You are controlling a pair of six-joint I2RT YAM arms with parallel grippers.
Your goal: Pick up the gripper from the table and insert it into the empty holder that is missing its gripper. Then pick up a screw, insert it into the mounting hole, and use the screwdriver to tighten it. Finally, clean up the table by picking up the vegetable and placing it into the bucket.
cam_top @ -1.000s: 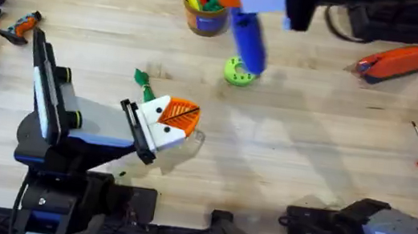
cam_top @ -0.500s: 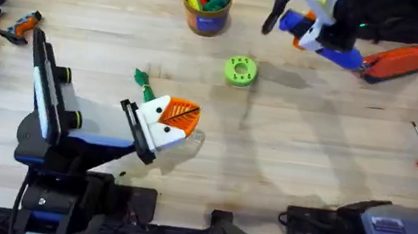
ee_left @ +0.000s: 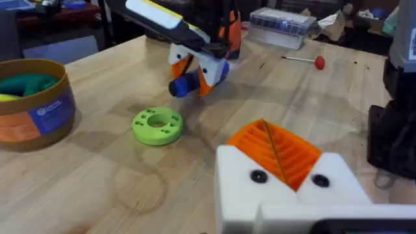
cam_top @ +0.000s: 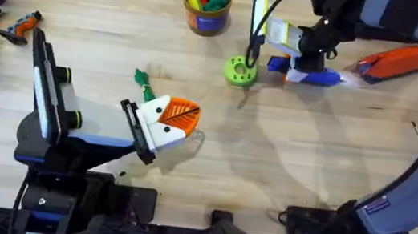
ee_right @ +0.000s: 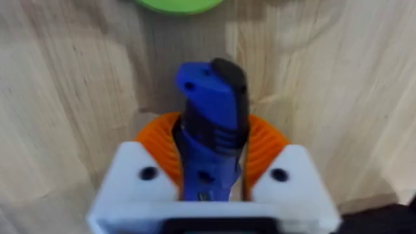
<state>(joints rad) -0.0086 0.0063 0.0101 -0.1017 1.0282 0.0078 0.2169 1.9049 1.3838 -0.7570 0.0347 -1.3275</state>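
Right pincer [ee_right: 211,166] is opening its orange pads to release the screwdriver [cam_top: 312,74], low over the worktop [cam_top: 308,162] just beside the lime-green disc [cam_top: 239,71]. Left pincer [ee_left: 276,153] sits pinched together, orange fingers touching, with nothing between them. Vegetable [cam_top: 144,83] lies near it; bucket [cam_top: 206,5] stands at the far edge.

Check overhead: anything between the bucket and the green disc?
Nothing: bare wood separates the bucket from the green disc in the overhead view; the left wrist view agrees.
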